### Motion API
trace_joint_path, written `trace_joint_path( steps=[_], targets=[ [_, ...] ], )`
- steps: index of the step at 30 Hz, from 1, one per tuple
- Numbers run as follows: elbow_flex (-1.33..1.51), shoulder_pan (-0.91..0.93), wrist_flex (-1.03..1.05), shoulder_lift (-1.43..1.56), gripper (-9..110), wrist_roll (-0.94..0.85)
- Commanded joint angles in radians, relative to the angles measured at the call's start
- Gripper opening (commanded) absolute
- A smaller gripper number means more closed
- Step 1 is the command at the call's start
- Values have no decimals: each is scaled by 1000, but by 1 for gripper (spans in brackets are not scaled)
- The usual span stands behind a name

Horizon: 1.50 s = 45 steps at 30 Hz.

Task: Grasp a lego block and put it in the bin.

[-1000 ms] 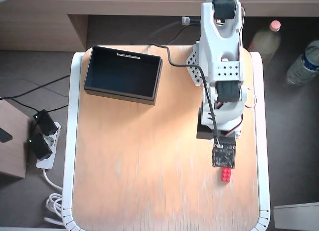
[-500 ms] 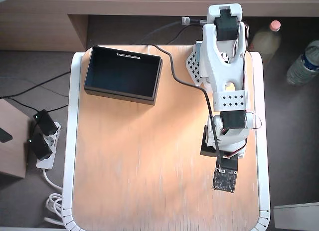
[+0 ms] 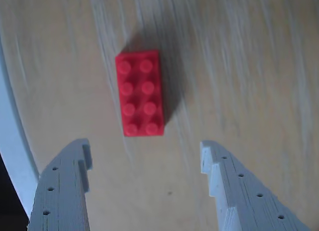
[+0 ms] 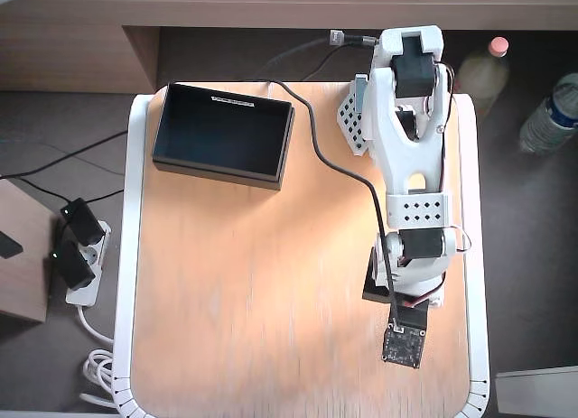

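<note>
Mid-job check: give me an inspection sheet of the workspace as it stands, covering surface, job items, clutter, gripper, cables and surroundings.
Surface: wooden table with a white edge, bare around the brick in the wrist view.
Lego block: red brick lies flat, studs up, ahead of the fingers; hidden under the arm in the overhead view.
Bin: black bin at the table's far left corner in the overhead view, nothing seen inside.
Clutter: nothing seen on the table.
Gripper: gripper open, fingers clear of the brick, holding nothing.
Cables: black cable runs along the arm to the wrist camera.
Surroundings: power strip on the floor at left; two bottles at right.
</note>
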Motion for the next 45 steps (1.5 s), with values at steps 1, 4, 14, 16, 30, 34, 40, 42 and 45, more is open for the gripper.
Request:
trace_joint_path(
  steps=[1, 4, 14, 16, 30, 34, 40, 42, 45],
  targets=[
    [-127, -21, -54, -8, 23, -8],
    [-127, -21, -72, -32, 23, -9],
    [-127, -25, -110, -94, 23, -21],
    [-127, -25, -124, -104, 23, -23],
    [-127, -23, -176, -155, 22, -25],
    [-127, -23, -187, -161, 22, -26],
    [-126, -23, -187, -173, 19, -38],
    [-124, -21, -187, -178, 17, -44],
    [-124, -20, -187, -179, 13, -54]
  ],
)
